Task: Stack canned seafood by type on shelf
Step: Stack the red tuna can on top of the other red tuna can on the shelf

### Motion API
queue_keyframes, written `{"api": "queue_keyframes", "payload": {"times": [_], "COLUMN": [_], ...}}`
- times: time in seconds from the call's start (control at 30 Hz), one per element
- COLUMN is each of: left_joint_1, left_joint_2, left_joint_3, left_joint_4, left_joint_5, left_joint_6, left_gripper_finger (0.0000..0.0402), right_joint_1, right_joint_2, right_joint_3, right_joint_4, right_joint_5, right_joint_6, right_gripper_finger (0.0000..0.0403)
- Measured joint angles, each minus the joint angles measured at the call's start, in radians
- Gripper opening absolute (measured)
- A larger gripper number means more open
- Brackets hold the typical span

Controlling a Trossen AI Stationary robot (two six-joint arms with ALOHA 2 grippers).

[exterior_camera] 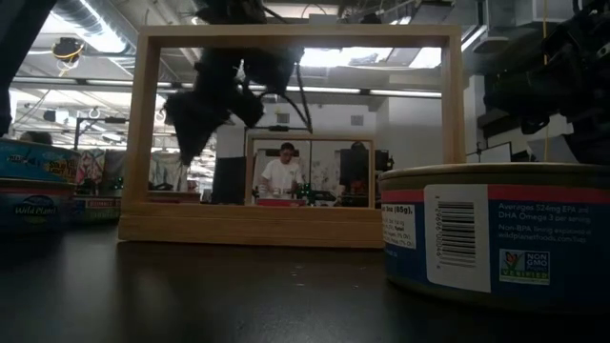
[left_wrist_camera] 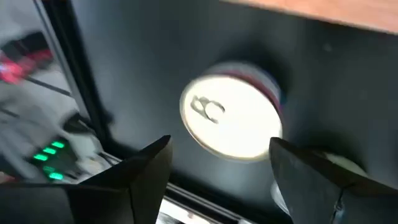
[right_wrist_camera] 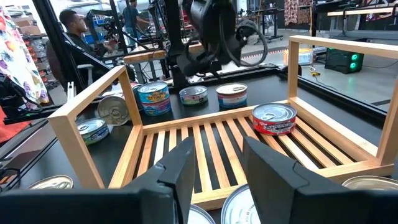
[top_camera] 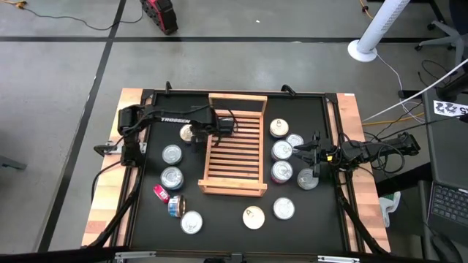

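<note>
Directly beneath the left claw (left_wrist_camera: 214, 165) a cream-lidded tin (left_wrist_camera: 231, 117) sits flat on the dark counter (left_wrist_camera: 143, 56), lid up and axis upright, so being round it favours no heading; the jaws stand wide on either side of it and hold nothing; by my judgement this is the pick step, and next the claw should drop squarely and close across the rim. Farther from this claw, just beside it, the shelf (top_camera: 234, 143) runs its long axis front to back, slats crosswise, with one red tin (right_wrist_camera: 274, 118) on it; beyond the shelf, the right claw (top_camera: 308, 151) hangs half-open and empty over the tins at that side.
</note>
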Motion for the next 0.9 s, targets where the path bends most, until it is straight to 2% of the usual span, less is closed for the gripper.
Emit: {"api": "queue_keyframes", "payload": {"times": [0.2, 0.3, 0.43, 0.57, 0.7, 0.9], "left_joint_1": [-0.012, -0.03, -0.073, -0.149, -0.241, -0.396], "left_joint_2": [-0.122, -0.203, -0.306, -0.385, -0.432, -0.439], "left_joint_3": [0.0, 0.0, 0.001, 0.001, 0.001, 0.001], "left_joint_4": [-0.059, -0.085, -0.12, -0.121, -0.122, -0.121], "left_joint_5": [0.159, 0.268, 0.413, 0.493, 0.538, 0.554], "left_joint_6": [-0.119, -0.265, -0.542, -0.833, -1.107, -1.617], "left_gripper_finger": [0.0265, 0.0265, 0.0265, 0.0265, 0.0265, 0.0265], "right_joint_1": [0.0, 0.0, 0.0, 0.0, 0.0, 0.0], "right_joint_2": [0.0, 0.0, 0.0, 0.0, 0.0, 0.0], "right_joint_3": [0.0, 0.0, 0.0, 0.0, 0.0, 0.0], "right_joint_4": [0.0, 0.0, 0.0, 0.0, 0.0, 0.0], "right_joint_5": [0.0, 0.0, 0.0, 0.0, 0.0, -0.001], "right_joint_6": [0.0, 0.0, 0.0, 0.0, 0.0, 0.0], "right_gripper_finger": [0.0136, 0.0136, 0.0136, 0.0136, 0.0136, 0.0136]}}
